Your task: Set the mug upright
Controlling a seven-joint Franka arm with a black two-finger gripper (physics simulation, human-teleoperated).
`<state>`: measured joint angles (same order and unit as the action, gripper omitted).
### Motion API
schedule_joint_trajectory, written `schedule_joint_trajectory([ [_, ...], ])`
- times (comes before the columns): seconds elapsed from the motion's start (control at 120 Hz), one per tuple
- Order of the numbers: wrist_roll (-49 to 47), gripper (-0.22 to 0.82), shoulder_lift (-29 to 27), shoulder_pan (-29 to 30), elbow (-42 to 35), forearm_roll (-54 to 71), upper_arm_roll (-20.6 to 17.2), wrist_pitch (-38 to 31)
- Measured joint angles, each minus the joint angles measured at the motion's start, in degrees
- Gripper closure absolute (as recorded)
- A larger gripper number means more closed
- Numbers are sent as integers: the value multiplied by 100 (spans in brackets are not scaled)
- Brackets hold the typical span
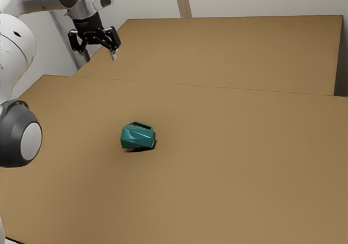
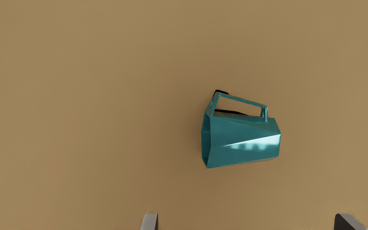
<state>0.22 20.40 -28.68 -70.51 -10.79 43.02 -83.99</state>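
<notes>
Black pincer (image 1: pixel 100 56) with its fingers wide apart, raised above the tabletop (image 1: pixel 244 173), faceted teal mug (image 1: pixel 138 138) well apart at its five o'clock in the exterior view, lying on its side, handle (image 2: pixel 244 100) towards twelve there, dark shadow (image 1: pixel 140 150) at six.

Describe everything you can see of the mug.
The mug is teal and glossy, perhaps glazed ceramic, with flat facets, an open mouth, a narrower base and an angular loop handle. It lies on its side on the brown tabletop, handle on the side away from the open jaws. Nothing but the tabletop touches it.
</notes>
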Motion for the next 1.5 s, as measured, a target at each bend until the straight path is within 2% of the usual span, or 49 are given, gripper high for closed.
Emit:
schedule_joint_trajectory([
  [0.175, 73, 0, -93, 282, -153, -87, 15, 441],
  [0.333, 305, 0, -507, 522, -784, -113, 19, 546],
  [0.575, 1011, 0, -1584, 996, -2652, -542, 30, -331],
  [0.708, 1318, 0, -2062, 1044, -3380, -667, -14, -970],
  [0.8, 1555, 0, -2180, 1078, -3599, -823, 29, -1255],
  [1.083, 2416, 0, -2086, 1426, -4073, -1906, 217, -1548],
  [1.25, 2989, 0, -1514, 1861, -4103, -2556, 230, -1557],
  [1.5, 3781, 0, -648, 1946, -4013, -3125, 205, -1619],
])
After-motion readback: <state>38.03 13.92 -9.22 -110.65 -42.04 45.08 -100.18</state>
